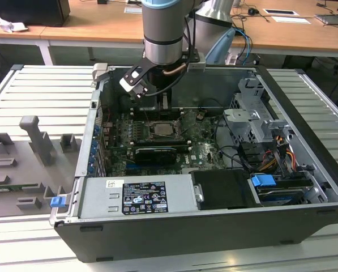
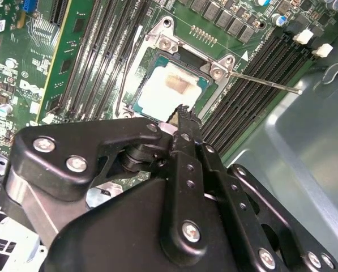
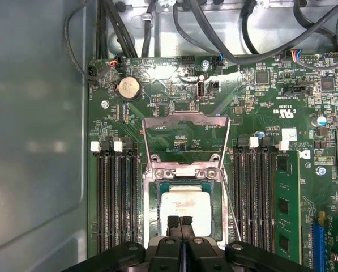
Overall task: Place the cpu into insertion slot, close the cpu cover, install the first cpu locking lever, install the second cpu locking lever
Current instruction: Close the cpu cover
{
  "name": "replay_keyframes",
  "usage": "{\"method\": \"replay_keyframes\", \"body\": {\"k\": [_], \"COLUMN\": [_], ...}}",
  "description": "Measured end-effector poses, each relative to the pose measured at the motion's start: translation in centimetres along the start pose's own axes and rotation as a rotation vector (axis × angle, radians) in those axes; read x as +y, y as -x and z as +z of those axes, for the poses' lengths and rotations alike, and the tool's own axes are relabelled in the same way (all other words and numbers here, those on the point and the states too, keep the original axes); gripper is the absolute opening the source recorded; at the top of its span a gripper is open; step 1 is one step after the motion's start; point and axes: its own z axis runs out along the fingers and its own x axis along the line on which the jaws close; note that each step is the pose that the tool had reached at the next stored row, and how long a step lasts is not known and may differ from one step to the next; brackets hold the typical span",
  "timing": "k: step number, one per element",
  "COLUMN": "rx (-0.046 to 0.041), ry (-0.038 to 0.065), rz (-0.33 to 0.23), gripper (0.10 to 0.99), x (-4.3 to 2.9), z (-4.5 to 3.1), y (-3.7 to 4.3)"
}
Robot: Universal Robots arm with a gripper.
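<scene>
First wrist view: we see the chip [image 3: 184, 211] lying flat and square inside the socket [image 3: 183, 171] on the green board, its pale top facing up. The cover plate [image 3: 183, 119] stands swung open beyond the socket, and the board shows through its central window. A thin wire lever [image 3: 232, 212] runs free along one side of the socket, not yet latched. The gripper [image 3: 180, 222] hangs over the chip's near edge with its two fingers brought together and nothing between them. In the second wrist view the fingertips sit very close to that edge, but we cannot tell whether they touch it. In the exterior view the arm reaches down into the open computer case [image 1: 304, 170], above the board. We judge the chip to be light, thin and stiff, and fragile on its underside, so it is best gripped by two opposite edges and never pressed on its face. We judge the cover plate to be springy sheet metal, best pushed at its free edge.
</scene>
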Motion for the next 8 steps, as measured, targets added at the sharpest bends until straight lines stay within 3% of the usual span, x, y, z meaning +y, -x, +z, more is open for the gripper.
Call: {"method": "replay_keyframes", "body": {"k": [8], "rx": [0.0], "ry": [0.0], "rz": [0.0], "gripper": [0.106], "x": [0.01], "z": [-0.09], "y": [-0.01]}}
